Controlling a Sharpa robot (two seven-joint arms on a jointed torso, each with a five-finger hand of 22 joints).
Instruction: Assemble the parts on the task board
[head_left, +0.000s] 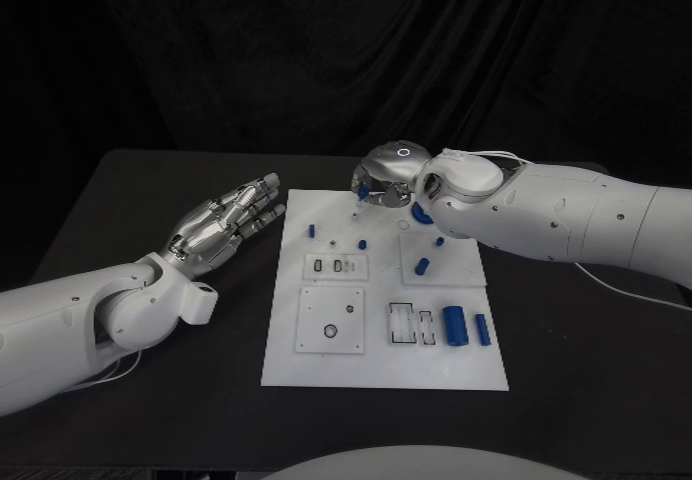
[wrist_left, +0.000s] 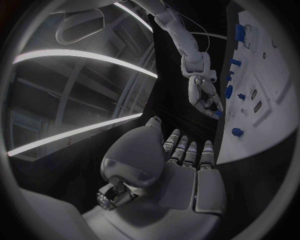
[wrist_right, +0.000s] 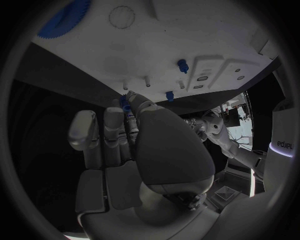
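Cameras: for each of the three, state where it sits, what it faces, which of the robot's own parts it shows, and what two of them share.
Head view: on the robot's head, looking down at the task board; left hand open beside it, right hand at its far edge.
Left wrist view: behind the left hand, facing the board's edge and the right hand.
Right wrist view: behind the right hand, facing the board.
Shared: all three show the board and the right hand.

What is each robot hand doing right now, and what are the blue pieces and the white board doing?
Left hand: open, flat, holding nothing, beside the board.
Right hand: over the board's far edge, pinching a small blue part.
Task board: lying flat on the table.
Two blue cylinders: lying side by side on the board.
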